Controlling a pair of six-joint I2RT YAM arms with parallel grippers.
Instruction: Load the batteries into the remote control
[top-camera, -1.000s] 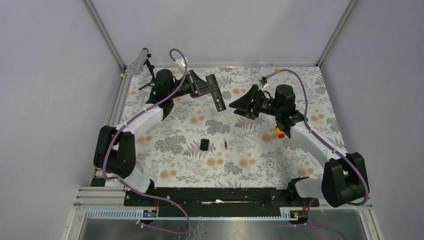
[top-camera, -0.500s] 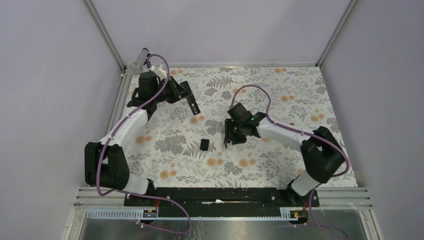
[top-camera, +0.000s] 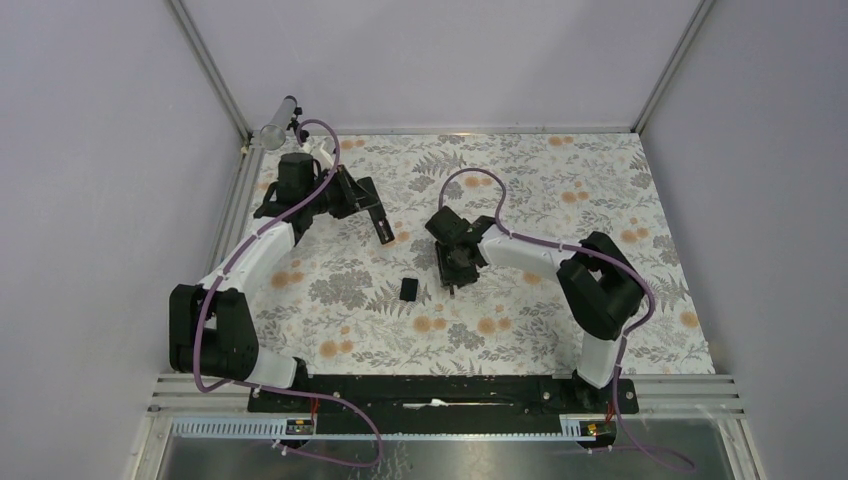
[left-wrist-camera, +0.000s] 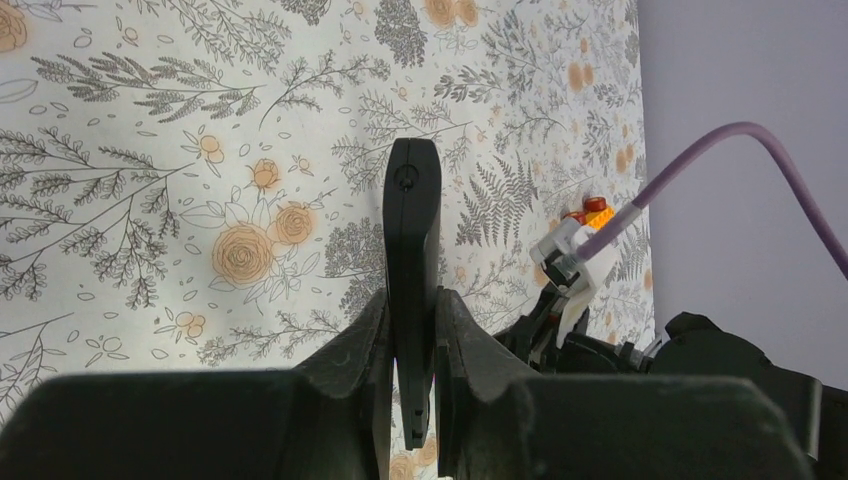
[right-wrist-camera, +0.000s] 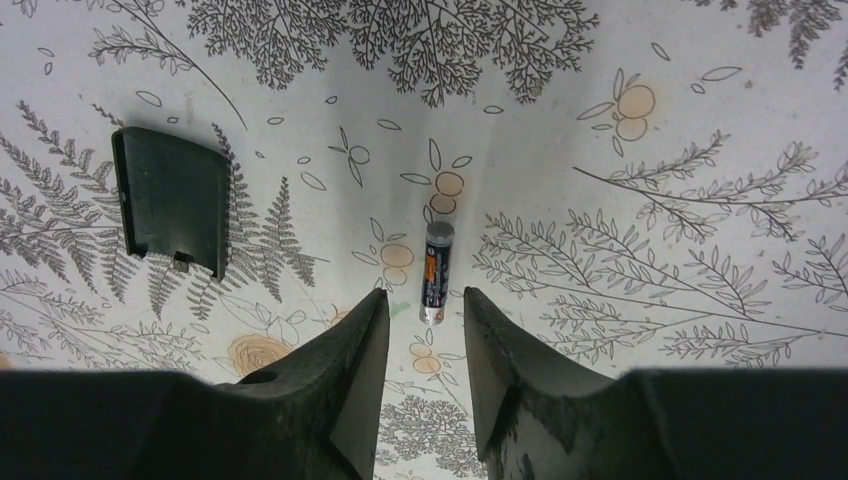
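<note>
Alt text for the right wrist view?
A small dark battery lies on the floral tablecloth, its near end between the tips of the open right end effector. A flat black cover piece lies apart to its left.

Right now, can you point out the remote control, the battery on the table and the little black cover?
remote control (left-wrist-camera: 411, 230), left wrist view: middle of its narrow edge.
battery (right-wrist-camera: 437, 272), right wrist view: middle of its barrel.
cover (right-wrist-camera: 172, 200), right wrist view: centre of its flat face.

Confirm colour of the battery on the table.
Battery: dark body, orange print, silvery ends; clearest in right wrist view.
</note>
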